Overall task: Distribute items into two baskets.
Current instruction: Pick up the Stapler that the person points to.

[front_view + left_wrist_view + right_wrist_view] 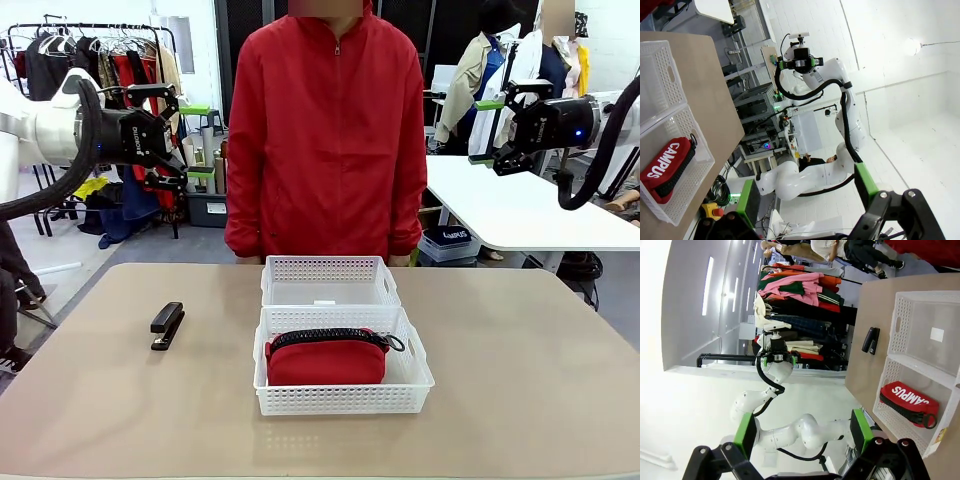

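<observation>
Baskets take the middle of the beige table [520, 380]: two shallow white plastic ones with perforated lattice sides, standing one behind the other with their long walls touching. The near basket [343, 402] holds the soft red fabric pouch [325, 363]. The pouch lies along the basket's length with its black zipper on top and a small ring pull at the end toward the robot's right. The wrist views show white "CAMPUS" print on its side. The far basket [330, 267], on the person's side, shows a small white label [324, 301] on its floor. The small black elongated stapler [167, 326] lies flat on the bare tabletop on the robot's left. It is well apart from both baskets, and its long axis points roughly toward the person's side.

Both arms hang high above the table, clear of everything on it. The left gripper [198, 140] is up at the left side, its green-padded fingers spread wide with nothing between them. The right gripper [486, 131] is up at the far right, also released, its fingers apart and empty. A person in a red zip jacket [325, 150] stands at the table's far edge, directly behind the far basket, with arms hanging at the sides.
</observation>
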`<state>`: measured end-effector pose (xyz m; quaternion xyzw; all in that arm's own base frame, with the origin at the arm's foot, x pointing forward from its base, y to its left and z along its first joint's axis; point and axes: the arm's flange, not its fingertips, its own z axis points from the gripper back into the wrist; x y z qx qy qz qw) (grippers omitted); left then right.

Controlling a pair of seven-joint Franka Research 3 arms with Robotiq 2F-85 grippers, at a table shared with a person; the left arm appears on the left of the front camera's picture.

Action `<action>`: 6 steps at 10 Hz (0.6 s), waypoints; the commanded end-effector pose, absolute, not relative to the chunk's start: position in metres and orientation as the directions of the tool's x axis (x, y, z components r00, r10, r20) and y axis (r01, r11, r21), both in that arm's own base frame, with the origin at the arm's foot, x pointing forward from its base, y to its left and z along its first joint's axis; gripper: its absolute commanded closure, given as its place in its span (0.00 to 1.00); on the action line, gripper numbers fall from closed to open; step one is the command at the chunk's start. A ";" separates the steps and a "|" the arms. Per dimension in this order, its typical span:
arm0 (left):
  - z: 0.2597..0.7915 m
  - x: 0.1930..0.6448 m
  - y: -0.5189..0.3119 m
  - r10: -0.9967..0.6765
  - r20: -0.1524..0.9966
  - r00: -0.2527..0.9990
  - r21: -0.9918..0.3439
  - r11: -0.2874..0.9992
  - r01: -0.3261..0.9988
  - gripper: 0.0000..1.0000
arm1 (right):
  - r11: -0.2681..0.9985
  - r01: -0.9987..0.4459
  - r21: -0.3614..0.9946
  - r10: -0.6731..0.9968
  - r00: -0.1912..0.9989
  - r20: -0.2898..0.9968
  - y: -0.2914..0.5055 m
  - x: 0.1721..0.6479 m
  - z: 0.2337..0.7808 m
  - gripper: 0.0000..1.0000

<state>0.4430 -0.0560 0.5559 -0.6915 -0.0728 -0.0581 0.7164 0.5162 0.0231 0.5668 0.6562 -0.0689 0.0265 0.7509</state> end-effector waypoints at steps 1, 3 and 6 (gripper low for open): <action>0.558 0.443 -0.056 0.017 0.188 0.982 -0.982 0.034 0.188 0.00 | 0.135 -0.132 0.982 -0.051 0.989 0.140 0.023 0.514 0.568 0.00; 0.558 0.443 -0.056 0.017 0.188 0.982 -0.982 0.034 0.188 0.00 | 0.135 -0.132 0.982 -0.051 0.989 0.140 0.023 0.514 0.568 0.00; 0.558 0.443 -0.056 0.017 0.188 0.982 -0.982 0.034 0.188 0.00 | 0.135 -0.132 0.982 -0.051 0.989 0.140 0.023 0.514 0.568 0.00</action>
